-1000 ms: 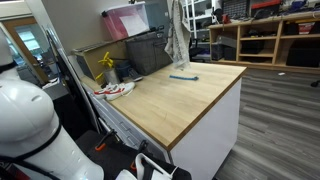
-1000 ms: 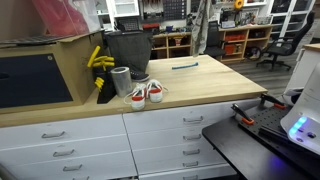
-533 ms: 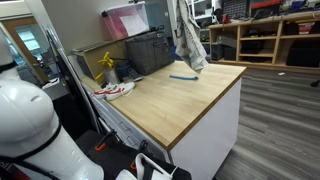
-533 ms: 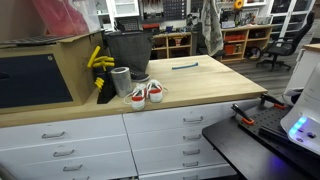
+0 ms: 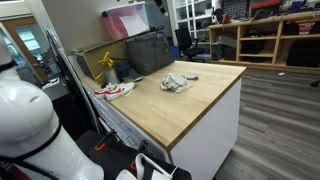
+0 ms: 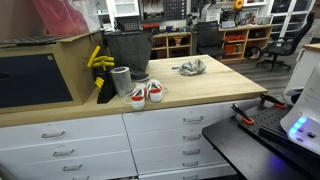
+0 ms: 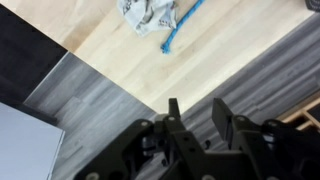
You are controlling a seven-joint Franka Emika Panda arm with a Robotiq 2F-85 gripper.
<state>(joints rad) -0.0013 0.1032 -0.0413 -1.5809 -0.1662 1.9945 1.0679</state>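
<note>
A crumpled grey-white cloth (image 5: pixel 176 82) (image 6: pixel 190 67) lies on the wooden tabletop (image 5: pixel 195 115) near its far end. A thin blue stick-like thing (image 7: pixel 182 26) pokes out from under the cloth's edge. In the wrist view the cloth (image 7: pixel 148 14) sits at the top of the picture, well away from my gripper (image 7: pixel 198 115). The gripper is open, its two dark fingers (image 7: pixel 222 112) stand apart with only floor and table edge behind them. Both exterior views show part of the arm.
A black bin (image 5: pixel 150 50) (image 6: pixel 127 50) stands at the table's back. Beside it are a yellow object (image 6: pixel 97 60), a grey cup (image 6: pixel 121 80) and a pair of red-and-white shoes (image 6: pixel 146 94). Shelving and an office chair (image 6: pixel 282 45) stand beyond the table.
The cloth hung in the air over the table's far end; now it lies in a heap on the tabletop, covering part of the blue stick.
</note>
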